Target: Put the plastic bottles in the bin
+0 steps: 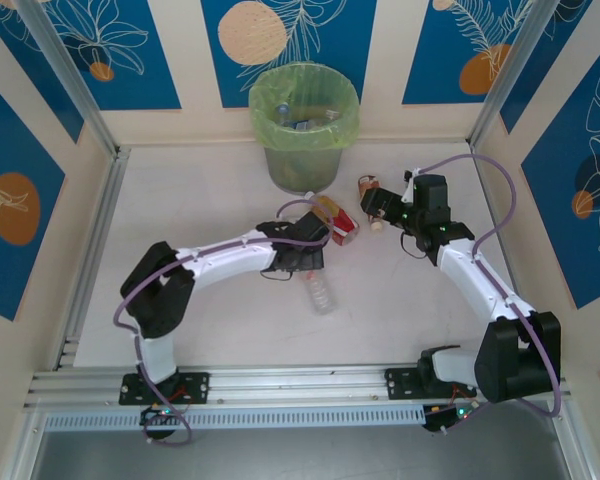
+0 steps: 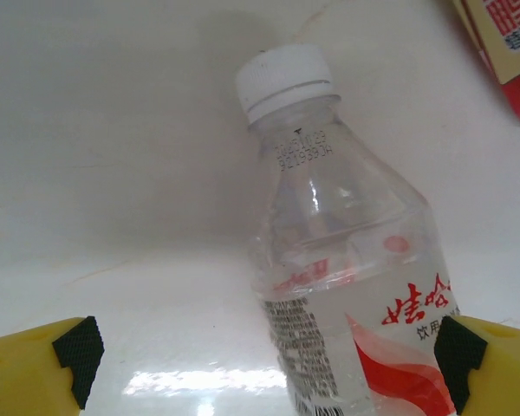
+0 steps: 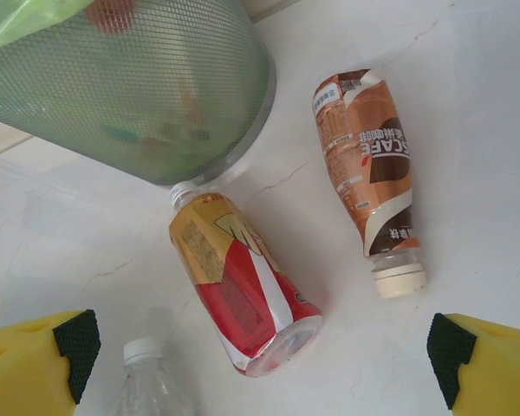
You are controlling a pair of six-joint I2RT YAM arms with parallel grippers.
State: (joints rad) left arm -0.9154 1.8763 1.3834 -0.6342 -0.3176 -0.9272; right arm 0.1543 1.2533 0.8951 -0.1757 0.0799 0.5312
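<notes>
Left hand (image 2: 269, 351) spread above clear water bottle (image 2: 347, 260), which lies mid-desk, well short of bin (image 1: 300, 165) at far edge. Probably light, thin-walled, slick; grip across labelled body. Right hand (image 3: 264, 355) spread, empty.

We have two arms of white links joined by bulky black joint housings. Along the left arm (image 1: 225, 262) and the right arm (image 1: 475, 275) a lilac cable (image 1: 117, 310) runs in loose loops from shoulder to wrist. Each arm rises from a black base (image 1: 165, 388), where a small green light (image 1: 158, 411) glows. The left claw (image 2: 269, 355) and the right claw (image 3: 264, 354) have blocky yellow fingers (image 2: 22, 377), each tipped on its inner face with black pads (image 2: 76, 351).
</notes>
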